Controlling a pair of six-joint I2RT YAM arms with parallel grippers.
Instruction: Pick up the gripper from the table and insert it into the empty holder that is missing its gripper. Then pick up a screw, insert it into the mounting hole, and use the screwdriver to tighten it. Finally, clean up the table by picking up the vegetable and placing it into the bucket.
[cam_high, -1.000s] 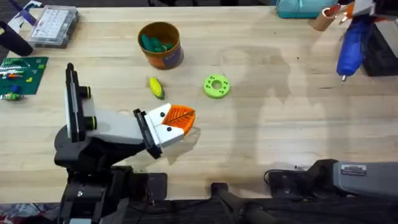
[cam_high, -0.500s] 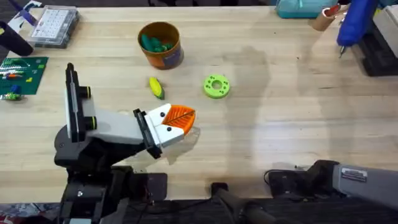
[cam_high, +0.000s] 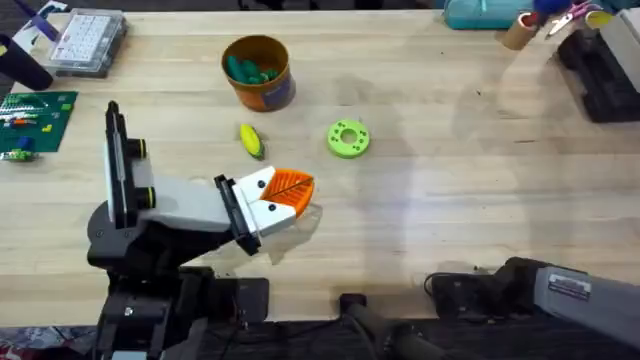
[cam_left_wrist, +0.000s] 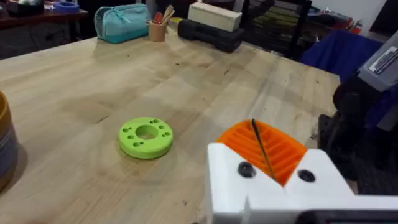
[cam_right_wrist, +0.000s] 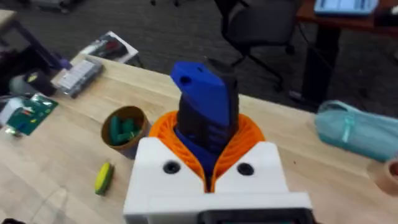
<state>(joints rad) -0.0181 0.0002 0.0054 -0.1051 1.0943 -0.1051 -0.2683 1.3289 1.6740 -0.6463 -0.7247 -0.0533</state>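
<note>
My right gripper (cam_right_wrist: 208, 149) is shut on the blue screwdriver (cam_right_wrist: 205, 109), which stands up between its orange pads, raised high over the table's far right. The yellow corn vegetable (cam_high: 251, 141) (cam_right_wrist: 104, 177) lies on the table (cam_high: 450, 190) just in front of the orange-tan bucket (cam_high: 258, 70) (cam_right_wrist: 126, 129), which has dark green pieces inside. My left gripper (cam_high: 292, 196) (cam_left_wrist: 264, 152) rests low, a little nearer than the corn, pads pressed together on nothing. The loose gripper, holder and screw are not distinguishable.
A lime-green ring (cam_high: 348, 139) (cam_left_wrist: 146, 136) lies right of the corn. A clear parts box (cam_high: 88, 40) and a green board (cam_high: 35, 115) sit far left. A teal pouch (cam_high: 480, 12), a pen cup (cam_high: 520, 30) and black equipment (cam_high: 600, 70) line the far right.
The right gripper has carried the screwdriver up and away, past the overhead view's top right edge. The left arm, corn, ring and bucket have not moved.
</note>
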